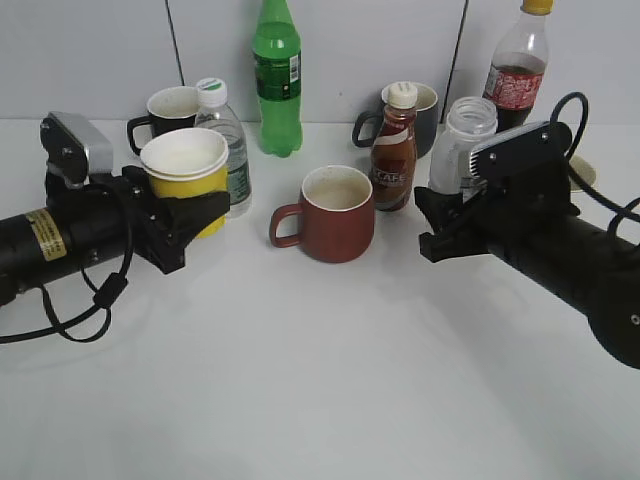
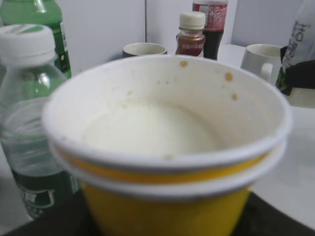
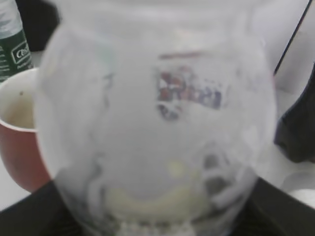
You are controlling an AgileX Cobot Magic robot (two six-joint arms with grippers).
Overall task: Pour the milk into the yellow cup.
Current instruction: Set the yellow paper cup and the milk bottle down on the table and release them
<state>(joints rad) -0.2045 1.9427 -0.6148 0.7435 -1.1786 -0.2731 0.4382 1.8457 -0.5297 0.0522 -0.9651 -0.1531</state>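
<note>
My left gripper (image 1: 190,225) is shut on the yellow cup (image 1: 188,170), which stands upright at the left. The left wrist view shows the cup (image 2: 167,206) filling the frame, with white milk (image 2: 147,130) in its bottom and brown specks on the white inside. My right gripper (image 1: 440,215) is shut on the milk bottle (image 1: 462,140), upright and capless at the right. In the right wrist view the bottle (image 3: 157,123) looks cloudy, with only a thin whitish pool near its base.
A dark red mug (image 1: 335,213) stands in the middle, a brown coffee bottle (image 1: 394,150) and a grey mug (image 1: 425,115) behind it. A water bottle (image 1: 228,145), black mug (image 1: 165,110), green bottle (image 1: 277,80) and cola bottle (image 1: 520,65) line the back.
</note>
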